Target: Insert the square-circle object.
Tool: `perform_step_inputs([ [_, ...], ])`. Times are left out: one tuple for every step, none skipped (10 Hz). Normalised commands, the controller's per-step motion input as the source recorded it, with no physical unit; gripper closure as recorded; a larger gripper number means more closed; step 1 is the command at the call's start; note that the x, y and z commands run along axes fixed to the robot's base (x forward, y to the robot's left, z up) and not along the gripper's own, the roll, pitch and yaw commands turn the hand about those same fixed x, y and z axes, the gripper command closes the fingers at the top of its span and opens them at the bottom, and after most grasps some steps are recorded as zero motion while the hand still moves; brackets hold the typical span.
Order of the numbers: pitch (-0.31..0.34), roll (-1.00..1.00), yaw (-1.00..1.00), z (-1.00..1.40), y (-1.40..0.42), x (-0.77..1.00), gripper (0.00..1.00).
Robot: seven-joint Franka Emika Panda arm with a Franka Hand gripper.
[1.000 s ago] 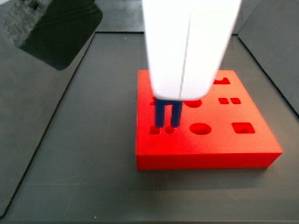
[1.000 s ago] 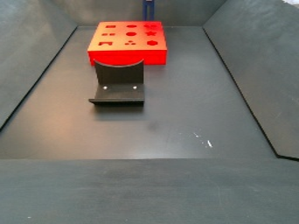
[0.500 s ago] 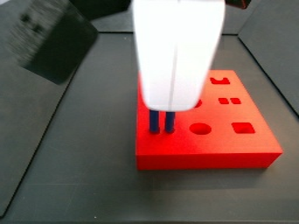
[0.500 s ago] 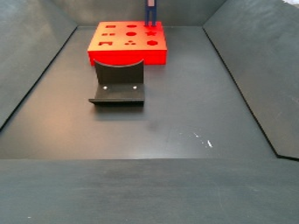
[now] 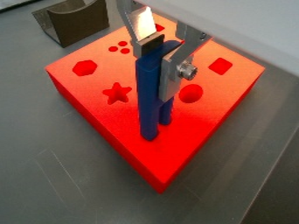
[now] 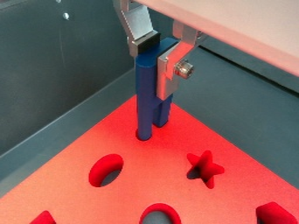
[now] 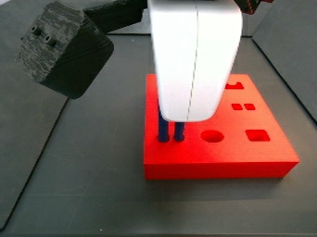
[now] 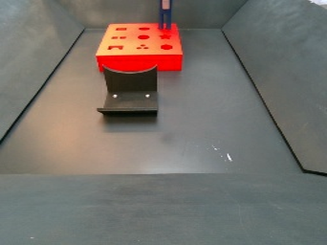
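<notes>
The square-circle object (image 5: 153, 92) is a bright-blue two-prong peg standing upright in my gripper (image 5: 162, 63). The silver fingers (image 6: 173, 68) are shut on its upper end in both wrist views, and the peg (image 6: 146, 96) hangs straight down. Its lower ends meet the top of the red block (image 5: 105, 118) near one corner. How deep they sit, I cannot tell. In a side view the prongs (image 7: 170, 130) show below the white gripper body (image 7: 196, 56), on the block (image 7: 235, 157). In a side view the peg (image 8: 165, 14) stands on the block's far right part (image 8: 128, 59).
The red block has several shaped holes, among them a star (image 5: 115, 92), a circle (image 5: 191, 93) and a hexagon (image 5: 84, 66). The dark fixture (image 8: 128, 98) stands on the floor in front of the block. Dark bin walls (image 8: 38, 86) slope up on both sides.
The gripper has come down with the peg and shifted slightly sideways; the prong ends have gone from just above the block to resting at its top.
</notes>
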Motion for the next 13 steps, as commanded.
perform_step_inputs([
  [-0.019,0.00,0.02,-0.15,0.00,0.06,1.00],
  [-0.010,0.00,0.00,-0.29,-0.03,0.19,1.00],
  [0.000,0.00,0.00,-0.46,0.00,0.16,1.00],
  [0.000,0.00,-0.01,-0.53,0.00,0.10,1.00],
  [0.033,0.03,-0.07,-0.59,0.00,0.00,1.00],
  [0.074,0.07,-0.11,-0.51,0.04,-0.01,1.00],
  [0.051,0.05,-0.12,-0.41,0.02,-0.02,1.00],
  [0.003,0.00,-0.03,-0.27,0.00,0.01,1.00],
  [0.000,0.01,-0.02,-0.33,0.00,0.02,1.00],
  [0.041,0.04,-0.05,-0.62,0.00,0.00,1.00],
  [0.083,0.04,-0.07,-0.73,0.00,-0.03,1.00],
  [0.089,0.08,-0.07,-0.32,0.00,-0.03,1.00],
  [0.000,0.00,0.00,0.00,0.00,0.00,1.00],
])
